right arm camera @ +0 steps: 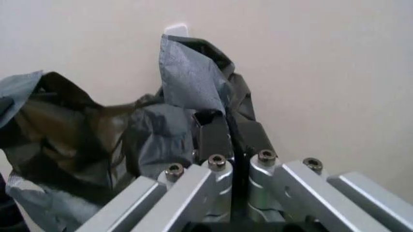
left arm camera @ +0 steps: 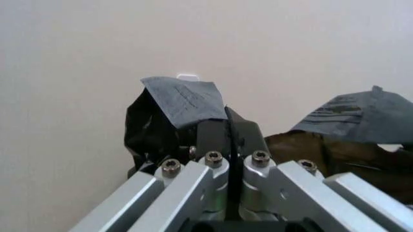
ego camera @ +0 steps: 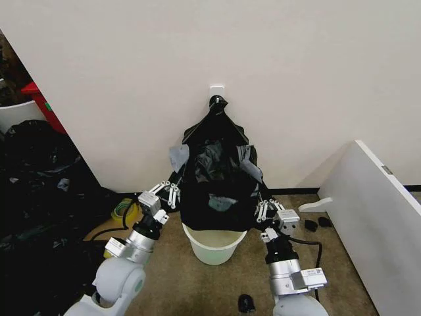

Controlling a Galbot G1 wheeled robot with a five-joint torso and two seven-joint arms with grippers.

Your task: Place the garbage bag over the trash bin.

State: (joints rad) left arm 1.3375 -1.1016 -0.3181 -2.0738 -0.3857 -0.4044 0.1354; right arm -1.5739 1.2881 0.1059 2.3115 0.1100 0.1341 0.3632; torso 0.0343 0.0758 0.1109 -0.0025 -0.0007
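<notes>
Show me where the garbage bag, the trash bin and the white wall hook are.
garbage bag [ego camera: 220, 184]: head view, crinkled front.
trash bin [ego camera: 214, 249]: head view, front wall below rim.
white hook [ego camera: 218, 89]: head view, its plate.

Pale grey rounded arms carry silver aluminium linkages with hex screws, black cables and black-tipped claws.

Head camera: high, looking forward and down at wall, hook, garbage bag [ego camera: 217, 181], trash bin [ego camera: 214, 245], both arms below. Left wrist camera: very close behind left gripper [left arm camera: 228, 133], looking along fingers toward wall. Right wrist camera: same closeness behind right gripper [right arm camera: 231, 130], facing wall. All three views share bag and wall hook.
</notes>
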